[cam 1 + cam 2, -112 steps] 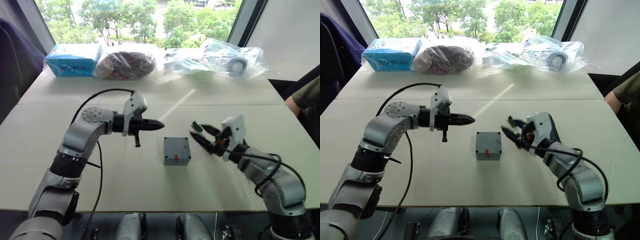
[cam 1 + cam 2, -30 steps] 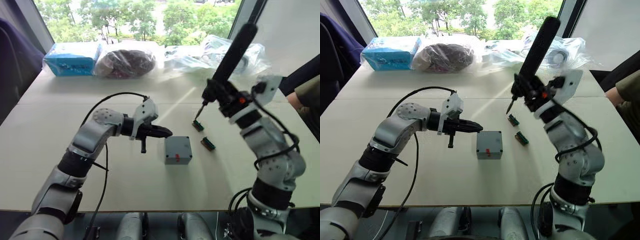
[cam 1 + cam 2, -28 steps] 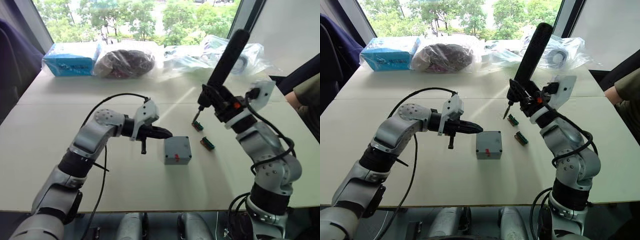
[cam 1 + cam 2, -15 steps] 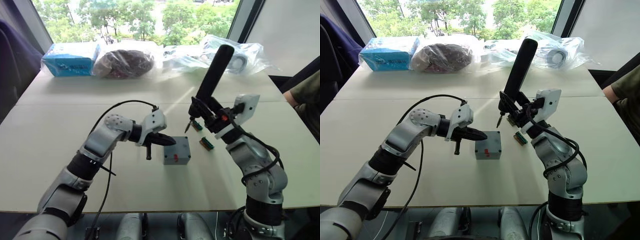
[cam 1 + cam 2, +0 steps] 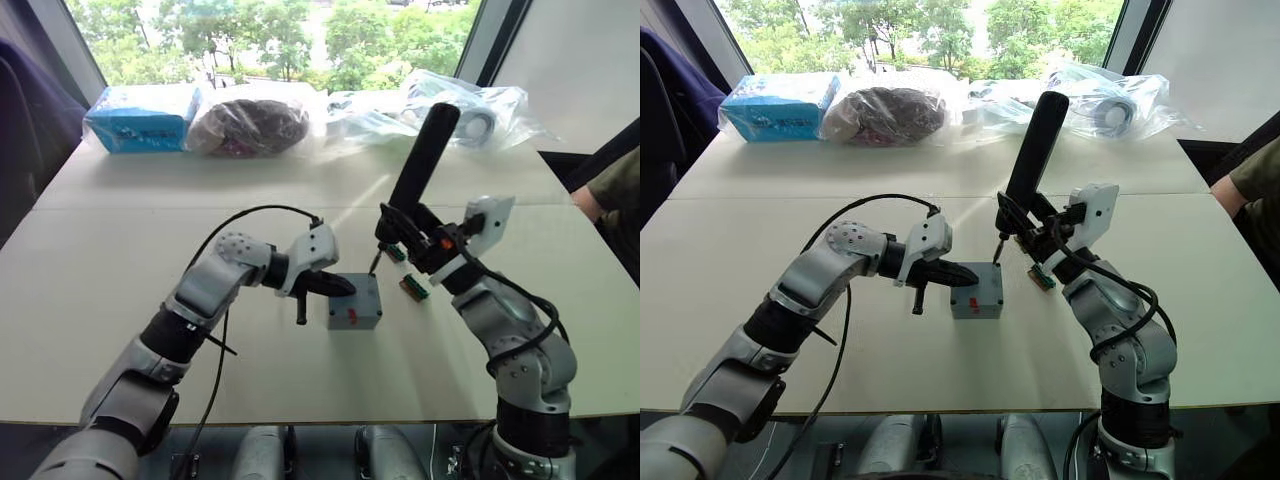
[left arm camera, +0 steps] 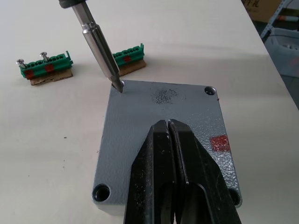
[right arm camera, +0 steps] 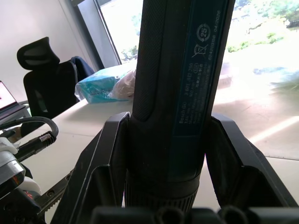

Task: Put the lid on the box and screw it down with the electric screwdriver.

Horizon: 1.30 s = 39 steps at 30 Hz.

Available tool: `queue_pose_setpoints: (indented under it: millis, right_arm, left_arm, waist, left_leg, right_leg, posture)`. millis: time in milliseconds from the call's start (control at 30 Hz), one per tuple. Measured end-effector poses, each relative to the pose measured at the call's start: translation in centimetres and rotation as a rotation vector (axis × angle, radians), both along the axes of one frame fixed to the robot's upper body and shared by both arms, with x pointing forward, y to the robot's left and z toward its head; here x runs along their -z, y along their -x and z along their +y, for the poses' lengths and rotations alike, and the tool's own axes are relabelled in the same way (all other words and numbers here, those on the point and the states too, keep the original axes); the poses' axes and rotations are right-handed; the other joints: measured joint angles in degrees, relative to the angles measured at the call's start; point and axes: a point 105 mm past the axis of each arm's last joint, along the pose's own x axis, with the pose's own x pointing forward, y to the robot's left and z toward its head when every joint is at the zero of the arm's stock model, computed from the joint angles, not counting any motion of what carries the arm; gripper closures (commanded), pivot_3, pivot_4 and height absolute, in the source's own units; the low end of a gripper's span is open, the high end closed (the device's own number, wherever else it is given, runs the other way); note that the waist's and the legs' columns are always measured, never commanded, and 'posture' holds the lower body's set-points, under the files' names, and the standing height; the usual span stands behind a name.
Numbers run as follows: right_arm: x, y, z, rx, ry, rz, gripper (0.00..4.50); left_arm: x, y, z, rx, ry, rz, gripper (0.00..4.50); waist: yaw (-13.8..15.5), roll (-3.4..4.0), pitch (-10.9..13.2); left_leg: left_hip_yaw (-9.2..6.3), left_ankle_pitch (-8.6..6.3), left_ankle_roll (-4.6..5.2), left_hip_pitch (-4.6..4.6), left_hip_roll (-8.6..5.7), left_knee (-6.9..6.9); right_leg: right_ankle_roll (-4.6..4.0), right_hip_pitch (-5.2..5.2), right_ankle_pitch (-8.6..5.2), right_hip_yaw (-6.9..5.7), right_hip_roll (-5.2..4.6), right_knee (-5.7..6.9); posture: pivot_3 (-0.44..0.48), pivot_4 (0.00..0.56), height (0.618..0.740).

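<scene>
Where the two pale cream tabletops (image 5: 90,300) meet under the big window with green trees outside, a row of things lines the far edge: a blue tissue pack in plastic wrap (image 5: 146,118), a clear bag of dark reddish cord (image 5: 255,126) and more clear plastic bags of parts (image 5: 440,112); a black office chair (image 7: 41,70) stands off to the side. Near the middle of the table sits the small square grey plastic box (image 5: 354,302), red mark on its near side, with the flat grey lid (image 6: 163,135) already lying on top, screw holes at its corners. The right gripper (image 7: 168,154) clamps its black fingers around the long, thick, dark pen-shaped electric screwdriver (image 5: 420,165), held tilted with its thin metal bit (image 6: 100,46) resting at one far corner hole of the lid. A label runs down the tool's barrel with small symbols and print too fine to read. The left gripper (image 6: 168,128) has its fingers pressed together, holding nothing, their tips lying on the lid. Just to the right of the box lie two small green terminal blocks (image 6: 44,65) with red patches.
</scene>
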Motion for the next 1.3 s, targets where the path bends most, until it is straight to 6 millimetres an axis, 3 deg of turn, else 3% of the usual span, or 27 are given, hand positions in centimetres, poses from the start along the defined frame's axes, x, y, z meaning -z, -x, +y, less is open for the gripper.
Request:
queue_pose_setpoints:
  millis: [467,667,833,1000,1300]
  right_arm:
    - [0.6,-0.5,-0.5,0.045,0.028,-0.021,2.66]
    - [0.8,1.0,1.1,-0.027,0.130,-0.075,2.66]
    - [1.3,1.4,1.7,-0.020,0.173,-0.100,2.66]
    - [2.3,1.1,2.7,-0.022,0.266,-0.096,2.66]
    - [3.3,1.4,2.3,-0.010,0.244,-0.072,2.66]
  left_arm:
    - [0.0,0.0,0.1,-0.001,-0.003,-0.001,4.50]
    - [0.2,-0.2,0.4,-0.007,-0.025,-0.014,4.50]
    - [0.7,-0.2,0.8,-0.009,-0.031,-0.006,4.50]
    - [1.6,0.0,0.8,0.011,-0.062,-0.018,4.50]
    - [2.2,0.0,1.0,0.008,-0.081,-0.028,4.50]
  waist:
    - [0.07,0.00,0.00]
    - [-0.01,-0.04,-0.05]
    - [-0.53,-0.25,-0.27]
    - [-1.14,-0.71,-0.95]
    - [-1.17,-1.14,-2.26]
  left_leg:
    - [0.00,0.00,0.00,0.01,0.00,0.01]
    - [-0.02,-0.01,0.01,0.16,0.01,-0.01]
    - [-0.02,-0.06,0.09,0.37,0.05,-0.01]
    - [-0.05,-0.14,0.19,1.24,0.07,-0.31]
    - [-0.10,-0.14,0.18,1.39,0.07,-0.55]
  right_leg:
    - [0.00,0.02,0.00,0.00,0.00,0.00]
    - [0.00,0.13,-0.01,0.00,0.03,-0.01]
    - [-0.02,0.35,-0.01,0.00,0.06,-0.02]
    - [-0.29,1.14,-0.21,-0.04,0.04,-0.15]
    - [-0.63,1.23,-0.39,-0.02,-0.10,-0.18]
  posture:
    - [0.000,0.150,0.740]
    - [0.000,0.150,0.740]
    - [0.000,0.150,0.740]
    - [0.000,0.150,0.740]
    - [0.000,0.150,0.740]
